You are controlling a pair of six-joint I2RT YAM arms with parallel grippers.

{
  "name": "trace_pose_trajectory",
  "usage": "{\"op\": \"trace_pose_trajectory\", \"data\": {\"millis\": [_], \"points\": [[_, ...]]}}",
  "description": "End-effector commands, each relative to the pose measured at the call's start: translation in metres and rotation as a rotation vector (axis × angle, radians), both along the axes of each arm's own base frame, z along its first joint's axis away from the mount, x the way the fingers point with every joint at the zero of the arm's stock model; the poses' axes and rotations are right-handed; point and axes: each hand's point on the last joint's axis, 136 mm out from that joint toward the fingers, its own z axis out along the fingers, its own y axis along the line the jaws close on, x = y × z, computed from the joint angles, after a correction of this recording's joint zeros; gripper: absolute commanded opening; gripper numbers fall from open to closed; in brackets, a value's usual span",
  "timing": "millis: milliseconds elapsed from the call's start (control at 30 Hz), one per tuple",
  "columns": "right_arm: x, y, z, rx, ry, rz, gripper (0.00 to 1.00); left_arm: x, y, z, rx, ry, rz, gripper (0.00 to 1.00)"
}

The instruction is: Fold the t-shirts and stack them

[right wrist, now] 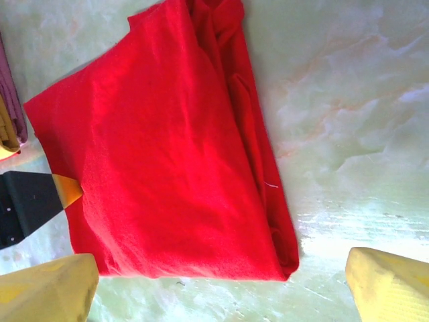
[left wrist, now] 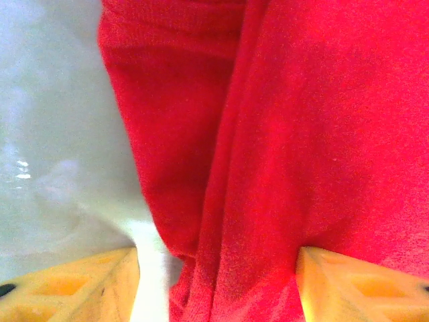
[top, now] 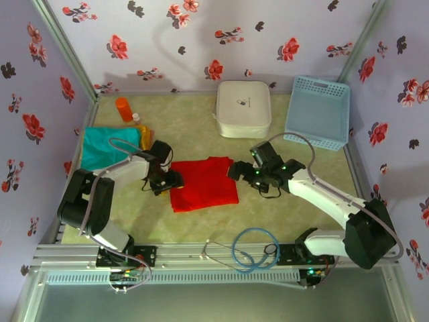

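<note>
A bright red t-shirt (top: pixel 204 182) lies folded into a rough rectangle mid-table. My left gripper (top: pixel 165 181) is at its left edge; in the left wrist view the gripper (left wrist: pixel 218 292) stands open, its yellow fingers (left wrist: pixel 74 285) wide apart with a fold of the red t-shirt (left wrist: pixel 288 134) running between them. My right gripper (top: pixel 236 172) hovers at the shirt's right edge. In the right wrist view it (right wrist: pixel 218 292) is open above the near edge of the red t-shirt (right wrist: pixel 161 168), holding nothing. A teal t-shirt (top: pixel 104 146) with a yellow one (top: pixel 145 137) lies at the far left.
An orange bottle (top: pixel 124 109) stands at the back left. The white rounded-square case (top: pixel 243 107) and the light blue lattice basket (top: pixel 318 111) sit at the back right. Loose cables (top: pixel 251 249) hang over the near rail. Flowered walls enclose the table.
</note>
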Motion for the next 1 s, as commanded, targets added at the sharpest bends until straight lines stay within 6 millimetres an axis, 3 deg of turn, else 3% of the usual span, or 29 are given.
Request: {"op": "trace_pose_trajectory", "data": {"millis": [0, 367, 600, 733, 867, 967], "points": [[-0.001, -0.005, 0.003, 0.01, -0.008, -0.025, 0.95, 0.002, -0.038, 0.0, -0.133, -0.011, -0.05, 0.61], [-0.002, -0.005, -0.001, 0.025, 0.003, -0.036, 0.95, -0.001, -0.042, 0.003, -0.145, -0.024, -0.051, 0.48], [-0.006, -0.007, -0.006, 0.024, 0.015, -0.041, 0.95, -0.002, -0.04, -0.009, -0.126, -0.008, -0.06, 0.4], [-0.007, -0.011, -0.007, 0.021, 0.013, -0.051, 0.95, -0.003, -0.028, -0.016, -0.053, -0.006, -0.06, 0.32], [-0.008, -0.013, -0.007, 0.023, 0.009, -0.058, 0.95, -0.002, -0.016, -0.012, 0.022, -0.015, -0.087, 0.14], [-0.01, -0.015, -0.008, 0.024, 0.01, -0.061, 0.95, 0.005, -0.004, 0.007, 0.101, -0.072, -0.125, 0.0]]}}
